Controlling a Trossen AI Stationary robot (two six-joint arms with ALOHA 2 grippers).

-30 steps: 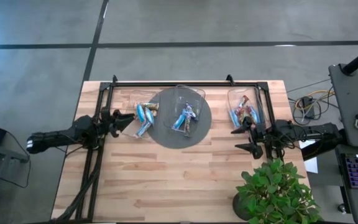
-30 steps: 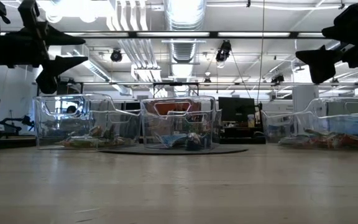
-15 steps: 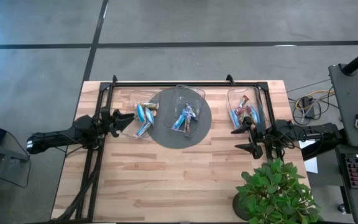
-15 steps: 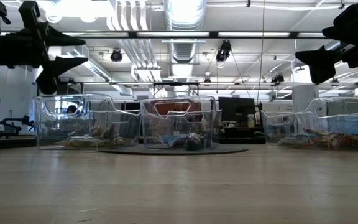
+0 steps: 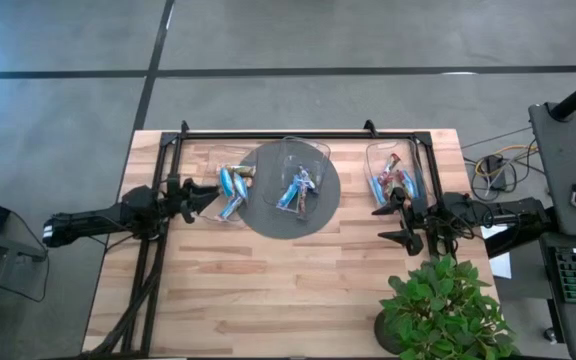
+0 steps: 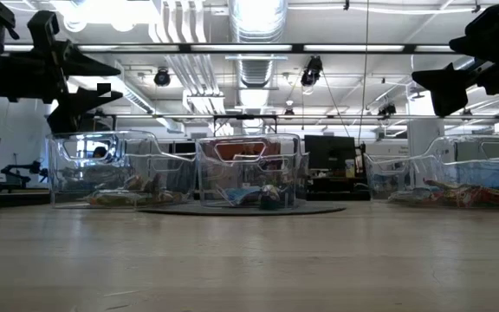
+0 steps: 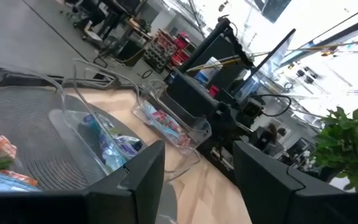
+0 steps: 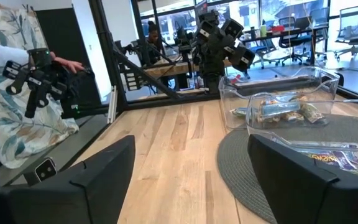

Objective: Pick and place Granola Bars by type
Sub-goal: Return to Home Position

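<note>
Fingers on both arms are partly open and grip nothing. The left fingers (image 7: 135,186) hang clear of the bench, just beside the outer side of the left bin. The right fingers (image 8: 98,180) hover just off the near end of the right bin.

All the Granola Bars (image 5: 230,185) lie inside three clear bins in a row along the far half of the bench. The left bin (image 6: 93,163) holds several bright-blue wrappers and a tan one at its far end. The centre bin (image 6: 249,160) holds a small heap of blue wrappers with something darker among them; the exact types cannot be told. The right bin (image 6: 457,165) holds blue wrappers beside reddish-brown ones.

The centre bin stands on a dark round mat (image 5: 268,215), and the left bin's inner end overlaps the mat's edge. The right bin sits well apart from the mat.

The wooden bench (image 5: 268,290) is framed by black rails at its back and left. A leafy potted plant (image 5: 443,305) stands at the bench's near right corner, close under the right arm.
</note>
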